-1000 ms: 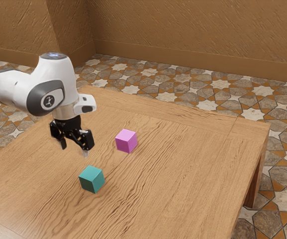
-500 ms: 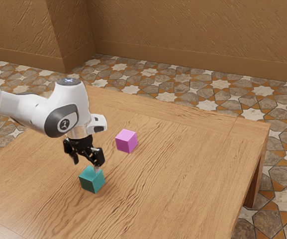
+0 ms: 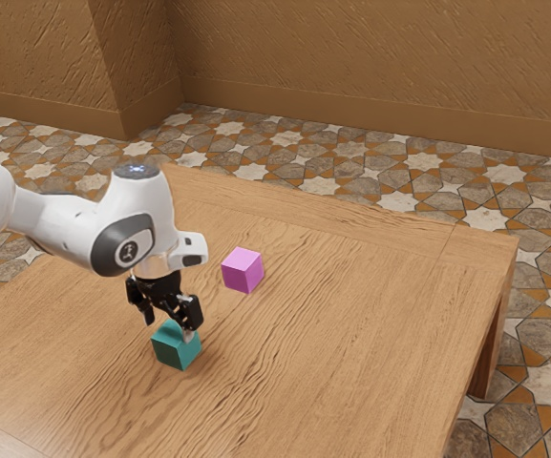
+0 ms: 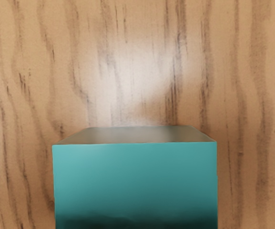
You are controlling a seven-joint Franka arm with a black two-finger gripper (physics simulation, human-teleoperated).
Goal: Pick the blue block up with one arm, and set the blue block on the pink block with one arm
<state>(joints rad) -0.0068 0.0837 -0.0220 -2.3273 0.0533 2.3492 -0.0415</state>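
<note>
Blue block (image 3: 176, 351) just under the gripper (image 3: 170, 325) (fingers spread apart), on table (image 3: 351, 315).

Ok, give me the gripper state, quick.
Gripper: open, fingers spread right at the top of the blue block, holding nothing.

1. The teal block (image 3: 176, 347) is a plain blue-green, darker on its shaded faces.
2. The pink block (image 3: 243, 269) is plain magenta-pink.
3. The table (image 3: 351, 315) is light brown wood with wavy darker grain.
4. The arm (image 3: 74, 229) is white with grey joint caps; the gripper (image 3: 172, 324) is black.
5. The floor (image 3: 399, 181) has star-patterned cream, grey and orange-brown tiles.
6. The walls (image 3: 351, 48) are mottled brown.
</note>
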